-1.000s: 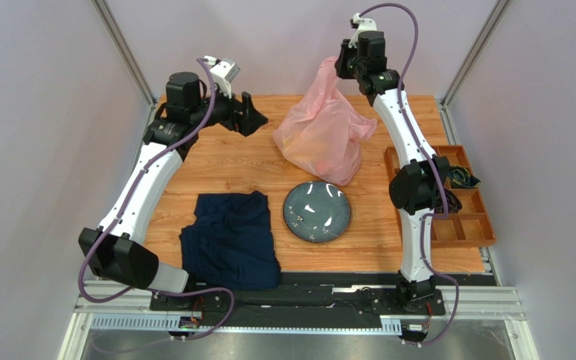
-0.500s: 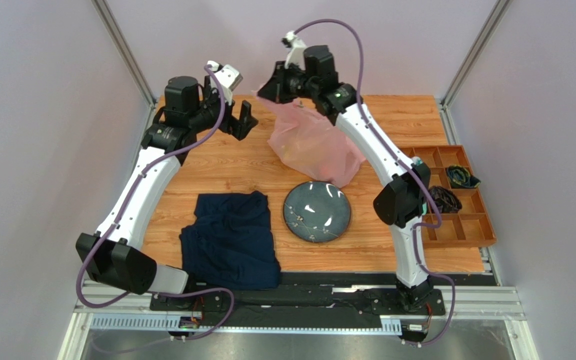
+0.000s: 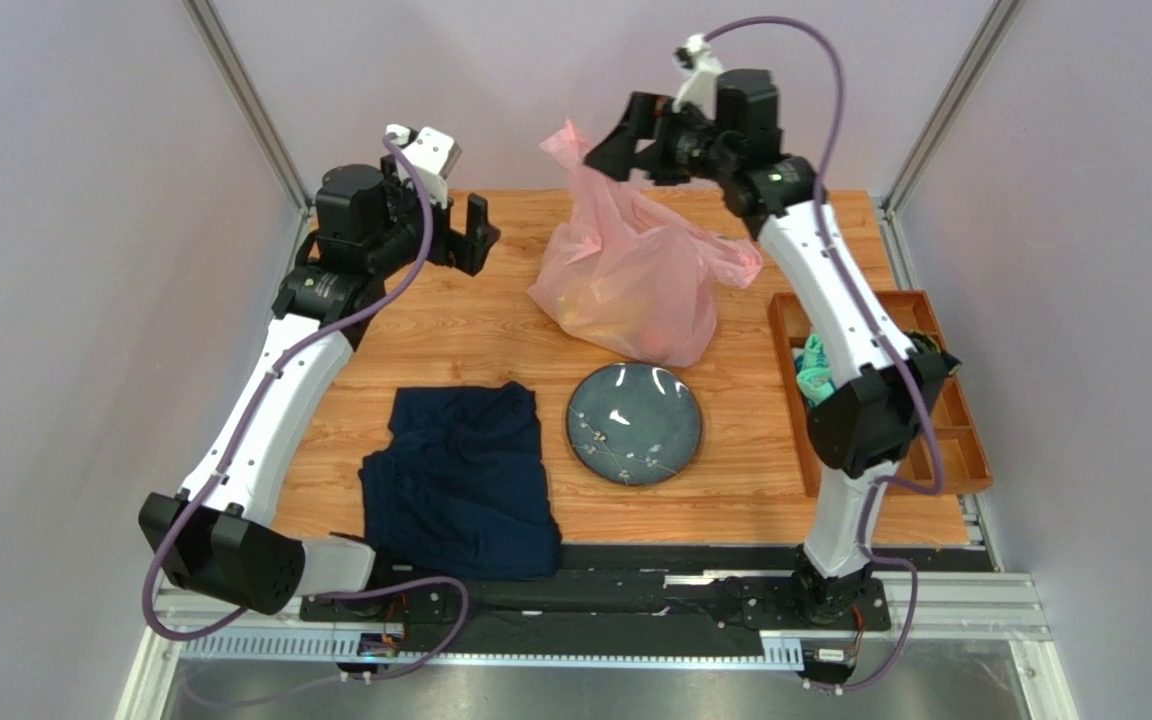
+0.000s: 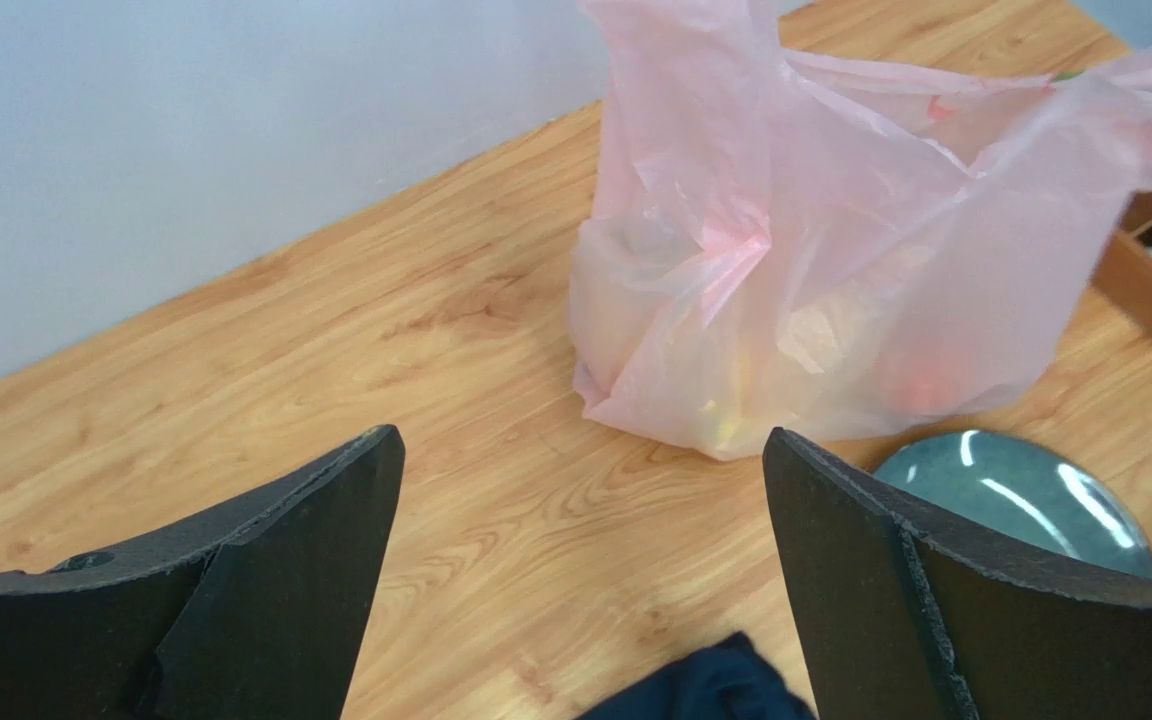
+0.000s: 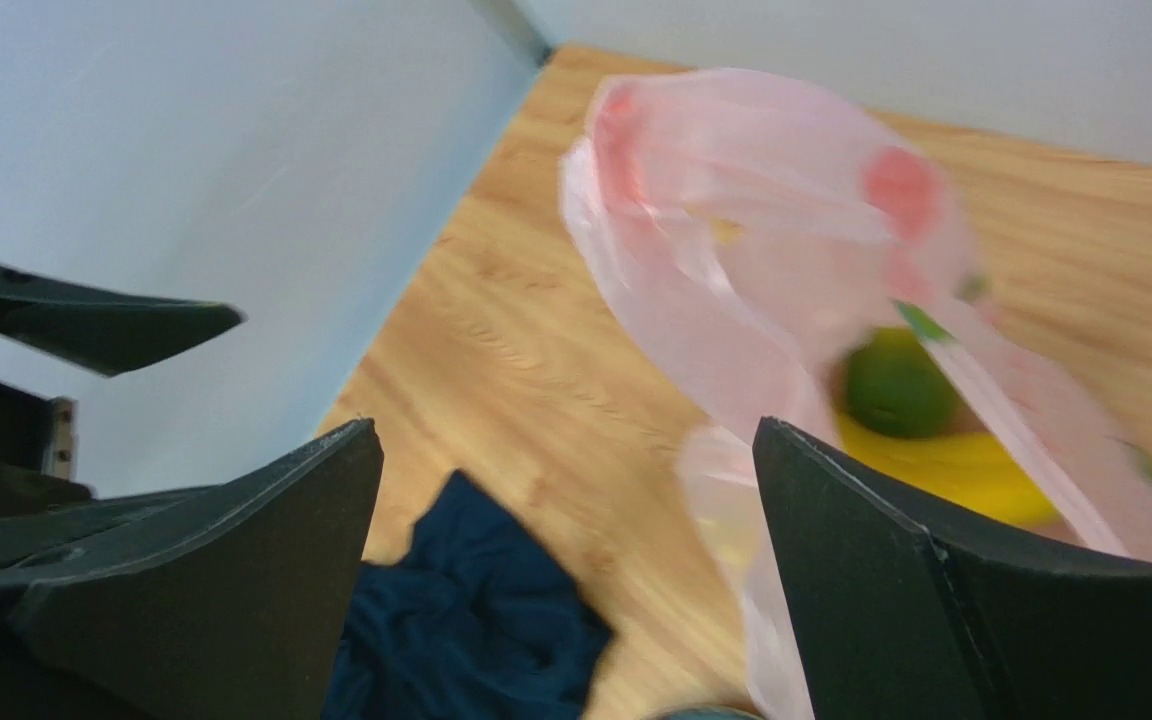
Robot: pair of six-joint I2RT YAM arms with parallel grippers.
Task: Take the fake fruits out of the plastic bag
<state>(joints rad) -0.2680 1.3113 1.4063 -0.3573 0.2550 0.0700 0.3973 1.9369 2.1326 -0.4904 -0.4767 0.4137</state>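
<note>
My right gripper hangs high over the far side of the table, jaws spread wide, nothing pinched between them. The plastic bag sits on the wood just below it, belly resting just behind the plate, top drawn up into a peak that ends right beside that gripper. So the bag's long axis runs near upright, leaning a little toward my left at the tip, and its mouth faces up at that hand. From the right wrist I look down into the mouth: a green round fruit lies beside a yellow piece, both inside the film. That view is blurred, so I cannot tell whether plastic brushes a finger; it looks free

My left gripper is spread just as wide and holds nothing. It hovers lower, off to the left of the bag and apart from it, pointing at the bag's flank, where the fake fruits show only as red and yellow smudges through the pink

I judge the right arm much the nearer to the opening. The coming move turns on that upright axis: the left goes to the peak while the right moves away to the bag's right-hand end
</note>
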